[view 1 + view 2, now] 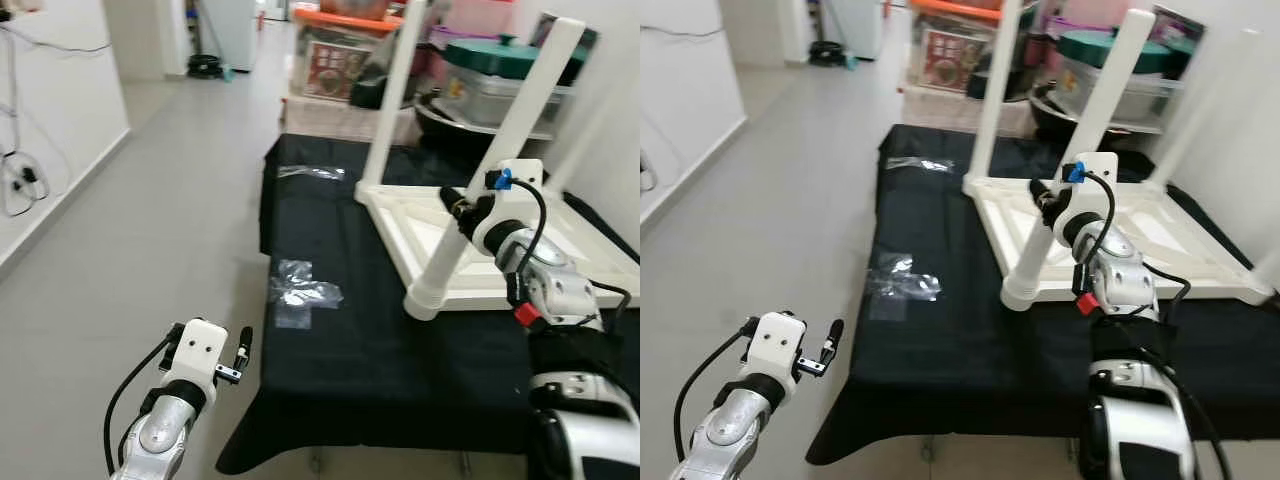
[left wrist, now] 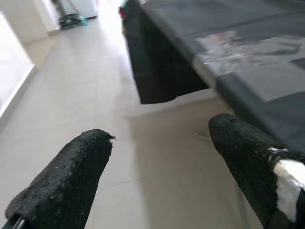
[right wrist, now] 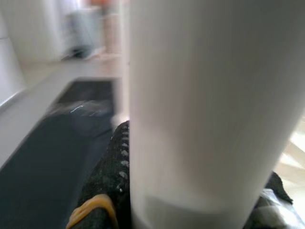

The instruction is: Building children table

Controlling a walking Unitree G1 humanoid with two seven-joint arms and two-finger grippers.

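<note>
White plastic children's table [image 1: 500, 240] is seen upside down on the black-covered counter [image 1: 340, 360], at the centre right of the frame, its legs pointing up. The front leg [image 1: 1040, 245] leans aslant from its corner socket toward the upper right and is pinched between the fingers of the right end effector [image 1: 1045, 197] about halfway up; in the right wrist view the white tube [image 3: 209, 109] is pressed hard against one black finger [image 3: 107, 181]. The left end effector [image 1: 243, 352] is held low at the lower left, off the counter's edge and over the floor, its fingers spread and empty. Crumpled clear plastic wrap [image 1: 300, 290] lies on the cloth left of the table. The leg is judged to be light, stiff and smooth, so likely slippery; a hold near its middle, well above the socket, is judged best for straightening it.
</note>
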